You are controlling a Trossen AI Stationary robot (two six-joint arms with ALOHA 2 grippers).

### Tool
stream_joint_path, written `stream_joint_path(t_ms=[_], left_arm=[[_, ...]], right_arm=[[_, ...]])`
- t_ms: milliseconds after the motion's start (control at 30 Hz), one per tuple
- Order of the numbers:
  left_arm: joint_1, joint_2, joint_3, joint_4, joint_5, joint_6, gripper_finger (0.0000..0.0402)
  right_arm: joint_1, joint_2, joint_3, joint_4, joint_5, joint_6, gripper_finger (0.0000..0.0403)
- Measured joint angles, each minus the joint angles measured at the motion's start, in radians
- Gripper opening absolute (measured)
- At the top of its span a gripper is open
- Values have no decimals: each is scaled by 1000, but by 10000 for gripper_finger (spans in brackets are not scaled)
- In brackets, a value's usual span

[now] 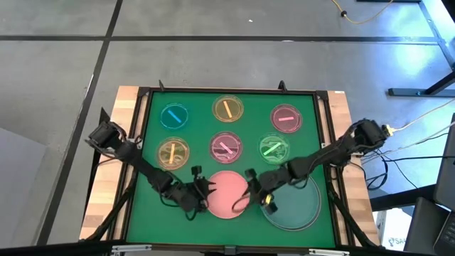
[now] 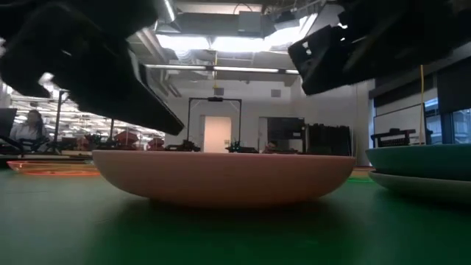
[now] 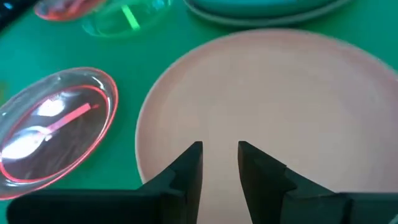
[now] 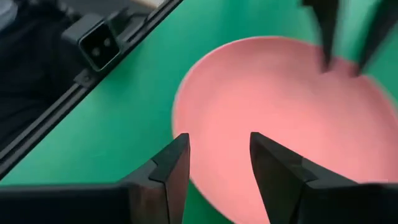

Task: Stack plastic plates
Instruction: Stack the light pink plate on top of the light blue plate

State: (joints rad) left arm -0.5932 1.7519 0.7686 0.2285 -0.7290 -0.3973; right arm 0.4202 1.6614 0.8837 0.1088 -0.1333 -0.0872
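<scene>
A large pink plate (image 1: 229, 193) rests flat on the green mat near the front edge; it also shows in the low view (image 2: 221, 177). My left gripper (image 3: 221, 152) is open, its fingers just above the plate's left rim. My right gripper (image 4: 216, 146) is open above the plate's right rim. Neither touches it, as far as shows. A teal plate (image 1: 295, 206) lies on a grey-white plate (image 2: 419, 185) to the right. Small plates lie farther back: blue (image 1: 173, 115), yellow (image 1: 227, 109), pink (image 1: 286, 118), yellow (image 1: 173, 152), pink (image 1: 225, 147) and green (image 1: 274, 148).
The green mat (image 1: 153, 178) has a dark raised frame (image 1: 142, 135) on a wooden table. The small pink plate (image 3: 59, 127) lies close behind the large pink plate. A camera block (image 4: 99, 40) sits on the frame at the near edge.
</scene>
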Motion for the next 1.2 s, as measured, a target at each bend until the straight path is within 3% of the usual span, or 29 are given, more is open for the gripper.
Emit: stream_joint_path(t_ms=[200, 533, 667, 900, 1067, 1200], left_arm=[[-24, 0, -98, 194, -86, -4, 95], [0, 0, -100, 216, -68, -20, 95], [5, 0, -100, 230, -65, -20, 96], [11, 0, -100, 233, -65, -19, 95], [11, 0, -100, 227, -65, -1, 95], [11, 0, -99, 223, -65, 21, 95]], right_arm=[[50, 120, 97, -62, 9, 1, 161], [35, 191, 103, -77, -3, 12, 158], [35, 204, 103, -64, -8, 0, 121], [35, 205, 103, -61, 35, -53, 12], [38, 191, 104, -76, 63, -52, 21], [65, 131, 104, -123, 173, -53, 15]])
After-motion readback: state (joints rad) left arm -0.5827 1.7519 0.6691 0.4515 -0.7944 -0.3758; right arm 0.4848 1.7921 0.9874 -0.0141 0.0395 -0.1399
